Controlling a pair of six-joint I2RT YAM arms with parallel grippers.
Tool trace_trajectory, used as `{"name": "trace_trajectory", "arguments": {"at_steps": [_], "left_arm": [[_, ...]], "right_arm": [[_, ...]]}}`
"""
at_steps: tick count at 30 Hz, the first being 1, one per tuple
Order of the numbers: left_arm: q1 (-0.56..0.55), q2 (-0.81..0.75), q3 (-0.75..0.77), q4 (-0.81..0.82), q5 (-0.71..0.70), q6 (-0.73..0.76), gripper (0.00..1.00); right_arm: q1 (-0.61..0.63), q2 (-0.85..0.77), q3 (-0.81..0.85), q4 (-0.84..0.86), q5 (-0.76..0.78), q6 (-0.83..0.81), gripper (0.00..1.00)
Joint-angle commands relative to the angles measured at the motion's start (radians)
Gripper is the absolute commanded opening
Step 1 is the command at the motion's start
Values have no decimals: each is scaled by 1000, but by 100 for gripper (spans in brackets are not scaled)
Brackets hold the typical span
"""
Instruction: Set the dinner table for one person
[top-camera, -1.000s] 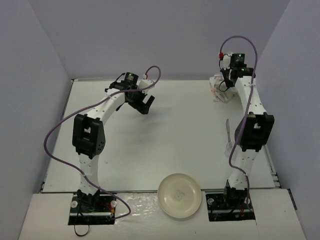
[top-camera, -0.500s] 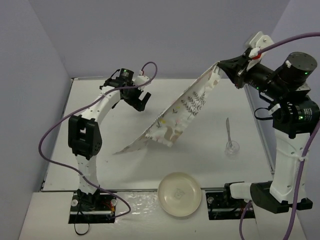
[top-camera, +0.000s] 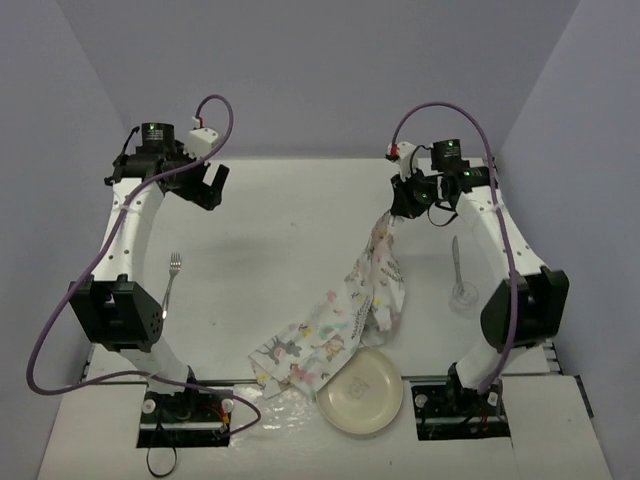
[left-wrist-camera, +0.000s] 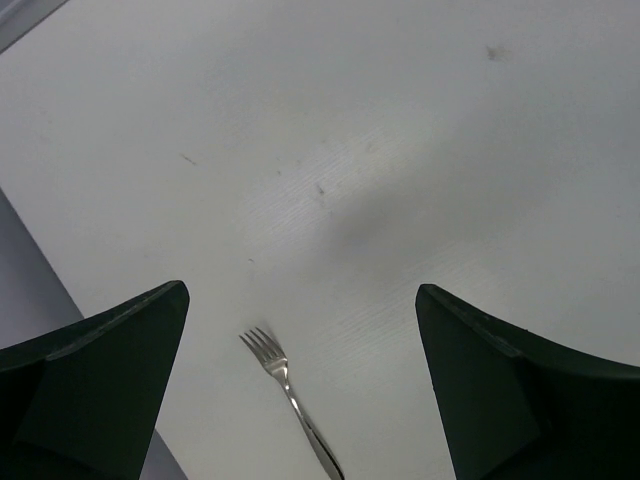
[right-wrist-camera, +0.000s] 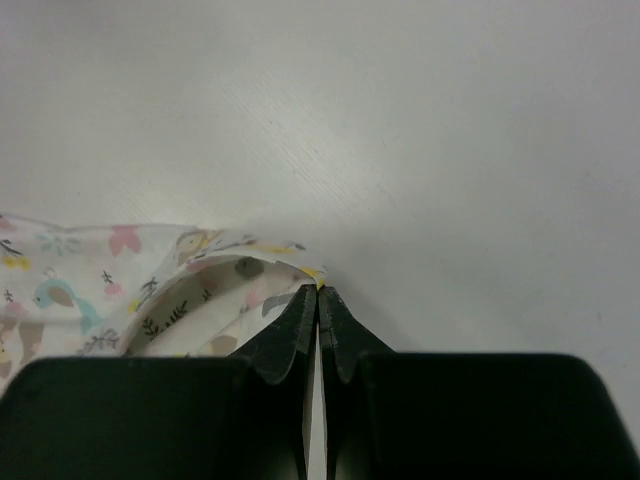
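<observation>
The white dinner table (top-camera: 290, 230) fills the floor of the grey-lilac walled bay, flat and matte. Its long axis seems to run left to right across the top view, with its short sides against the 2 side panels (top-camera: 60, 200).

The right gripper (top-camera: 400, 205) is raised over the far right part of the table. In the right wrist view its 2 fingers (right-wrist-camera: 290, 335) are pressed together on 1 edge of the animal-and-leaf printed placemat (top-camera: 345, 315). From that grip the cloth drapes down and lies bunched in a long strip. The strip runs diagonally from far right to near centre. Its near end touches the left rim of a round cream plate (top-camera: 372, 405) at the table's near edge.

The left gripper (top-camera: 205, 185) hangs over the far left corner, its jaws spread wide and holding nothing. A fork (top-camera: 170, 282) lies on the table near the left edge, tines toward the far wall, handle toward the arm bases.

On the right side a slim utensil (top-camera: 455, 258) lies lengthwise near to far. A small clear glass (top-camera: 463, 295) stands at its near end.
</observation>
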Motion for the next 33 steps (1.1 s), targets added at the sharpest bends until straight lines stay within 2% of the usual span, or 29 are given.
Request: {"name": "trace_trajectory", "arguments": {"at_steps": [1,8,10,15,20,23,29,33], "left_arm": [[-30,-91,-31,-125,178,73,97],[-98,-132,-115,-339,362,235,97],[-167,-158,-183,-403,376,290,97],[-421,-301,-401,-299,234,213,97],[-603,-277,-477,-260,176,155,97],[-757,-254,-494,-273,159,141,97],[-878,-211,-546,-237,145,137,97],[-963,-149,-577,-157,44,115,97]], "right_arm": [[16,96,-1,70,102,-37,0],[19,202,-4,105,175,-41,0],[20,220,-2,119,202,-32,0],[13,304,38,139,335,10,0],[7,419,177,142,481,87,0],[-7,464,203,141,523,95,0],[-15,422,143,149,503,72,0],[-15,412,173,148,519,76,0]]}}
